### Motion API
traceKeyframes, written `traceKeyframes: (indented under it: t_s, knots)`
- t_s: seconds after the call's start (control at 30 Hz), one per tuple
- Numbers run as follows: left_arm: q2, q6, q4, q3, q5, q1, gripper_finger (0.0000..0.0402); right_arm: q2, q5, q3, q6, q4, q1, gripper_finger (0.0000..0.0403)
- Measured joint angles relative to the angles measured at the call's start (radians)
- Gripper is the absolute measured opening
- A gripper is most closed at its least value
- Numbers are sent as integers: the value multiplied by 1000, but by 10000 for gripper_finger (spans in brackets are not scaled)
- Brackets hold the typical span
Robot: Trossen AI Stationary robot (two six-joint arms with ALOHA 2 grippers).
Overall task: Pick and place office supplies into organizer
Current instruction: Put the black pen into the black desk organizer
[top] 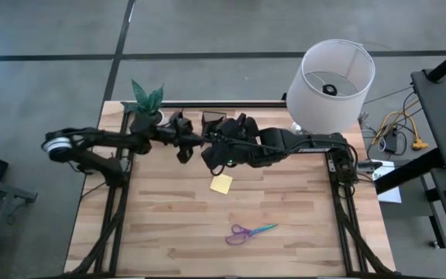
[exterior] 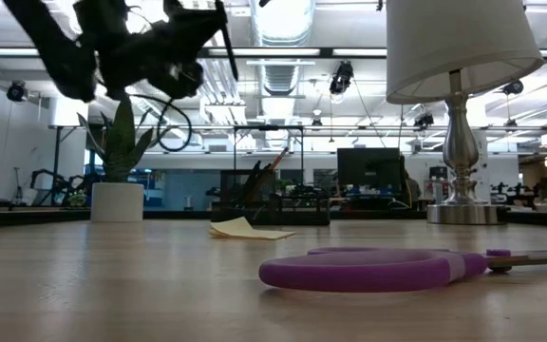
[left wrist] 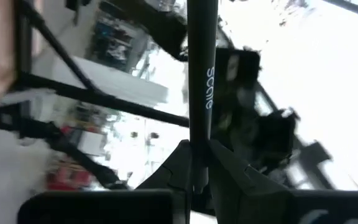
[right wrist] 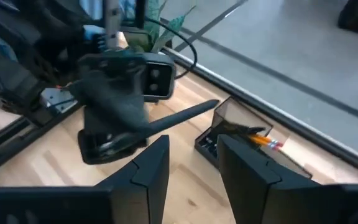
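Left gripper [left wrist: 196, 168] is clamped on a dark pen [left wrist: 202, 74], held up off the table near the back edge, just left of the black organizer [top: 217, 122]. The pen's long axis runs crosswise to the fingers; in the right wrist view the same pen [right wrist: 182, 117] points its free end toward the organizer [right wrist: 244, 140], which lies just beyond the tip. So the drop hinges on keeping that axis upright and shifting right, over a compartment. The right gripper [right wrist: 194, 165] hovers with fingers parted and nothing between them, crowding the same spot from the other side, equally near the organizer; clash risk, I'd judge. An orange pencil [right wrist: 261, 140] already lies in the organizer, and the low view shows more sticks standing in it. Still out on the table: the yellow sticky-note pad [top: 221, 184] just in front of the arms, and the purple-and-teal scissors [top: 249, 232] well forward toward the front edge, blades pointing right. The left arm owns this move.
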Motion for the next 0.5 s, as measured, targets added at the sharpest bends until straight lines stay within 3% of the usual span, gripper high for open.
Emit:
traceKeyframes:
  t_s: [0.27, 0.5]
  knots:
    - [171, -341, 55, 48, 18, 107, 17, 0, 145, 0, -101, 1, -2, 130]
    - [264, -434, 61, 117, -29, 148, 17, 0, 178, 0, -306, 1, -11, 127]
